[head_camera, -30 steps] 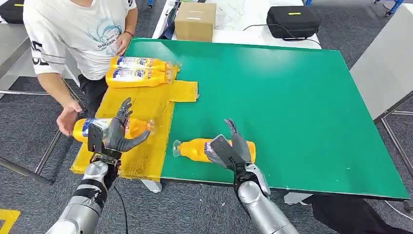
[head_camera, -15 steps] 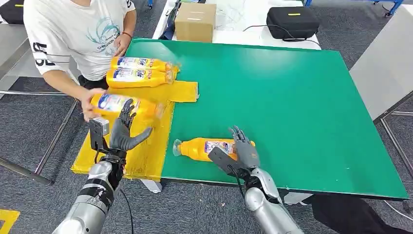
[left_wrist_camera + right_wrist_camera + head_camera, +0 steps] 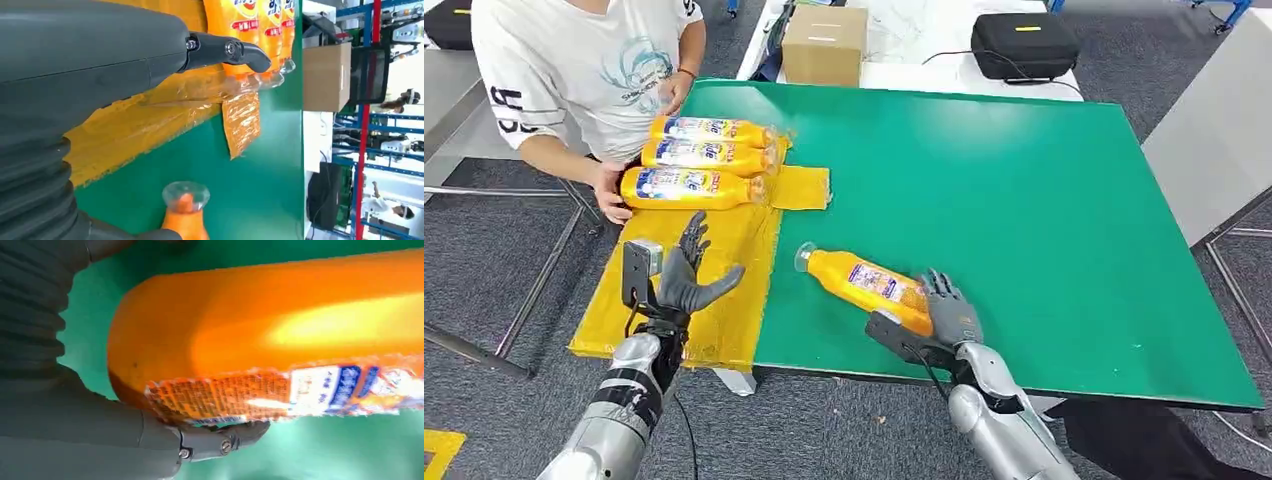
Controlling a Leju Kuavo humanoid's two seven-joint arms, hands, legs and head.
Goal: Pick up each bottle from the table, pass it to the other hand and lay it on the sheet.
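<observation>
An orange bottle lies slantwise over the green table, its clear cap pointing toward the yellow sheet. My right hand is open around its base end near the table's front edge. In the right wrist view the bottle presses against my palm, with a finger curled under its label. My left hand hovers open above the sheet, fingers spread, holding nothing. Three more orange bottles lie side by side at the sheet's far end. The left wrist view shows them past my finger.
A person stands at the table's far left corner, one hand on the base of the nearest laid bottle. A cardboard box and a black case sit beyond the green table.
The person has set the third bottle down beside the other two on the sheet. My right hand has reached around the remaining bottle's base and swung its neck away from me. My left hand stays open.
</observation>
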